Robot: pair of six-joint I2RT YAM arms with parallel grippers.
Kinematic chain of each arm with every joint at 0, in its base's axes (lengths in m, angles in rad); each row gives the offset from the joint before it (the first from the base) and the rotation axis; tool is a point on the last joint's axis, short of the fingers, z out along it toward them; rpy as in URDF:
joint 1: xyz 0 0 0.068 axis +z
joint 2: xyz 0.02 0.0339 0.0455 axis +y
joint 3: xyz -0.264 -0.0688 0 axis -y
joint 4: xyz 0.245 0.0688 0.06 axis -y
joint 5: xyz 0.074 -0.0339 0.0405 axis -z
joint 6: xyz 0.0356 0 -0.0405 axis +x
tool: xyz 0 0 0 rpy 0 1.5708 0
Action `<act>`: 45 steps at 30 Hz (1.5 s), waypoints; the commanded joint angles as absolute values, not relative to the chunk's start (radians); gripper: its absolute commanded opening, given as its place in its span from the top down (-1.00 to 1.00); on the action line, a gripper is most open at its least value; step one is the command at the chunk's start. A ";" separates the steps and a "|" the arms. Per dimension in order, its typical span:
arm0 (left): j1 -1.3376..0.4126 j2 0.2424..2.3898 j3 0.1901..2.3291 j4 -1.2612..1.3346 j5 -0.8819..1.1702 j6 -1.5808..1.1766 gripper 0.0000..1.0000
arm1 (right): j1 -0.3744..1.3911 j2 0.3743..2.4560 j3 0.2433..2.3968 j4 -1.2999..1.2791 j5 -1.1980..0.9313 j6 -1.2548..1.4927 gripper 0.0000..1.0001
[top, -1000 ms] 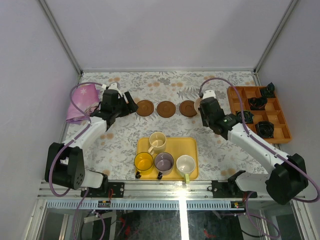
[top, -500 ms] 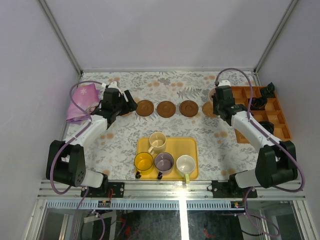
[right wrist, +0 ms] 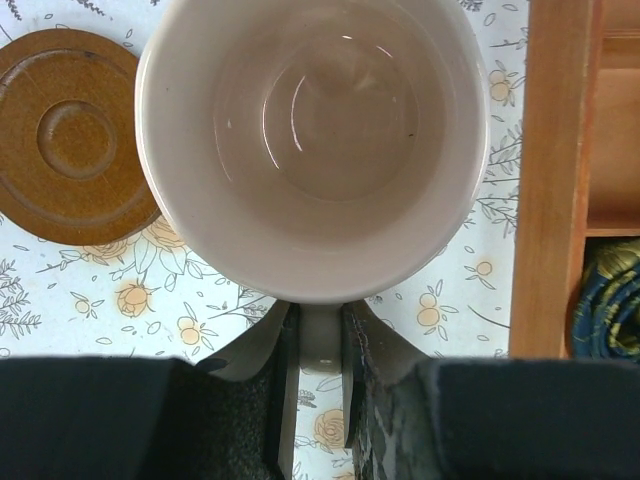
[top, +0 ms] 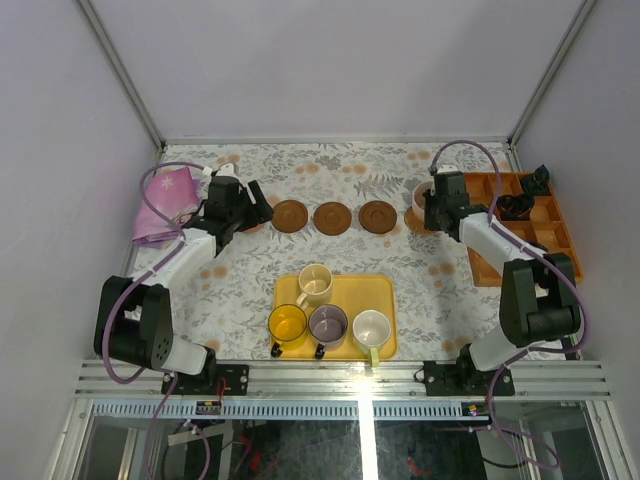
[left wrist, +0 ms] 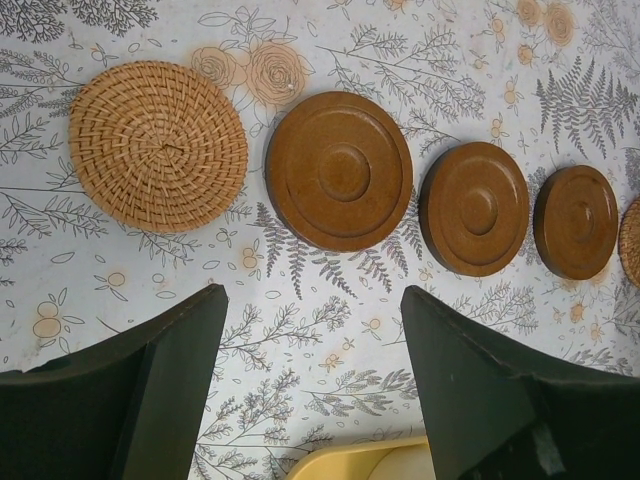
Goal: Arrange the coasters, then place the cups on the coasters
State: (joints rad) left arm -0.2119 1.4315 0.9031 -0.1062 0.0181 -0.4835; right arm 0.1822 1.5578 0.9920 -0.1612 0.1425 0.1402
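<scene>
Three brown wooden coasters (top: 290, 216) (top: 331, 217) (top: 377, 216) lie in a row; the left wrist view shows them as brown discs (left wrist: 339, 170) with a woven coaster (left wrist: 158, 146) at the row's left end. My left gripper (top: 255, 212) hovers open over that end, its fingers (left wrist: 175, 350) empty. My right gripper (top: 434, 204) is shut on the handle (right wrist: 320, 335) of the pink cup (right wrist: 312, 140), held upright at the row's right end (top: 422, 193); what lies beneath the cup is hidden. The cream (top: 315, 283), yellow (top: 287, 323), purple-grey (top: 327, 323) and pale green-white (top: 371, 327) cups stand on the yellow tray (top: 385, 292).
An orange compartment box (top: 520, 225) with small black objects sits right beside the pink cup; its wooden wall (right wrist: 555, 170) is close to the cup's right side. A purple cloth (top: 165, 205) lies at the far left.
My right arm has swung to the right with the pink cup, from beside the third brown coaster to the row's right end. The left gripper has hardly moved.
</scene>
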 commanded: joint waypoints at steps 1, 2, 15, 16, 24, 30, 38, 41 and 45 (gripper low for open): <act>-0.205 1.445 0.938 -0.084 -0.001 -0.482 -0.41 | 0.178 1.558 1.052 -0.034 0.109 0.159 1.00; -0.205 1.446 0.940 -0.086 -0.001 -0.481 -0.41 | 0.178 1.564 1.055 -0.036 0.106 0.161 1.00; -0.201 1.471 0.945 -0.087 0.015 -0.476 -0.40 | 0.175 1.569 1.042 -0.040 0.107 0.183 1.00; -0.203 1.470 0.946 -0.087 0.015 -0.476 -0.40 | 0.175 1.568 1.041 -0.040 0.105 0.186 1.00; -0.202 1.468 0.942 -0.089 0.017 -0.476 -0.40 | 0.176 1.548 1.026 -0.051 0.092 0.205 1.00; -0.201 1.471 0.942 -0.085 0.021 -0.477 -0.40 | 0.175 1.531 1.020 -0.067 0.100 0.205 1.00; -0.202 1.476 0.939 -0.081 0.030 -0.480 -0.40 | 0.176 1.505 1.004 -0.082 0.108 0.202 1.00; -0.202 1.475 0.940 -0.083 0.029 -0.480 -0.40 | 0.176 1.495 1.000 -0.092 0.110 0.202 1.00; -0.202 1.476 0.940 -0.081 0.031 -0.479 -0.40 | 0.175 1.487 0.996 -0.102 0.100 0.210 1.00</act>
